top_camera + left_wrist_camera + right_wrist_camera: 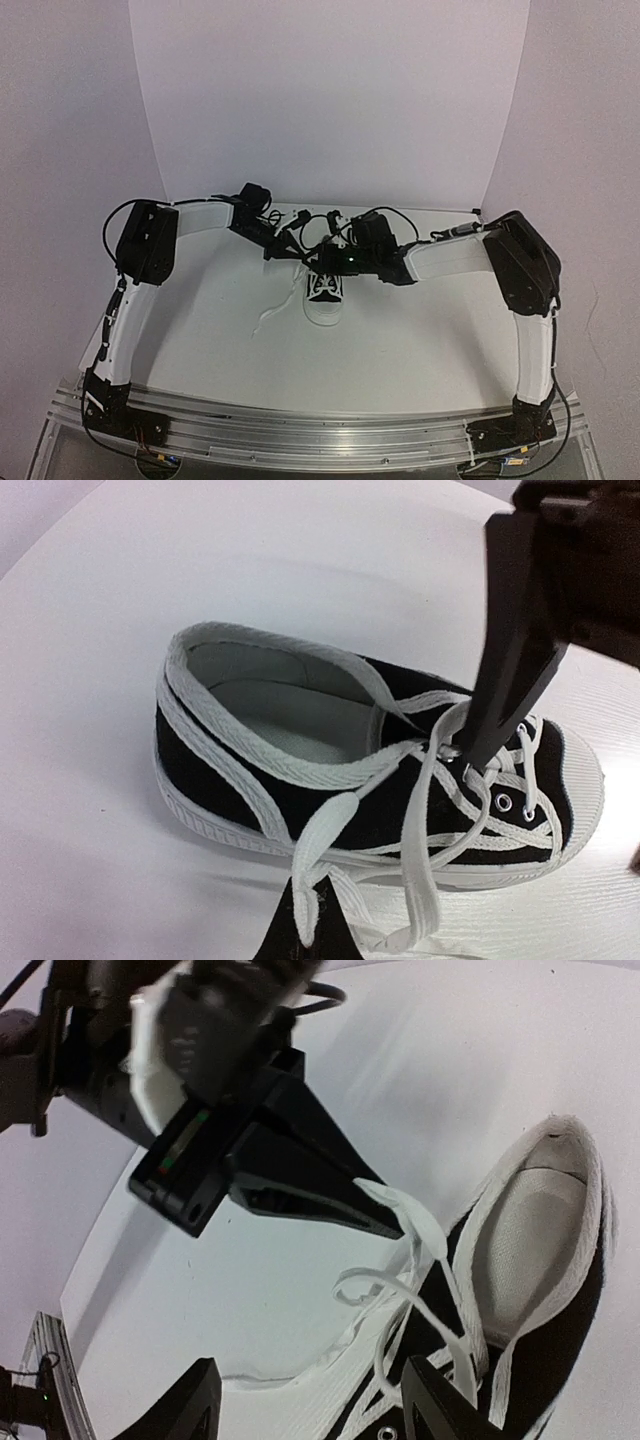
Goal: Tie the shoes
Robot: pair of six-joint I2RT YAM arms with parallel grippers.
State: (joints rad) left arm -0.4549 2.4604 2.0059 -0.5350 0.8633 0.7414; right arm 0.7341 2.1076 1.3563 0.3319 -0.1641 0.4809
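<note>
The black sneaker (325, 292) with white toe cap lies mid-table, toe toward the arms. In the left wrist view it (300, 800) fills the frame, with white laces (420, 820) crossing its side. My left gripper (303, 915) is shut on a folded loop of lace (318, 835) beside the sole; in the top view it (287, 246) sits just left of the heel. My right gripper (310, 1372) is open above the eyelets, one finger (505, 670) touching the crossed laces. The right wrist view shows the left fingers (330, 1205) pinching the lace loop (405, 1210).
A loose lace end (270, 315) trails on the white table (420, 340) to the left of the shoe. A white backdrop (330, 100) curves up behind. Both arms crowd close over the shoe. The metal rail (320, 430) runs along the near edge.
</note>
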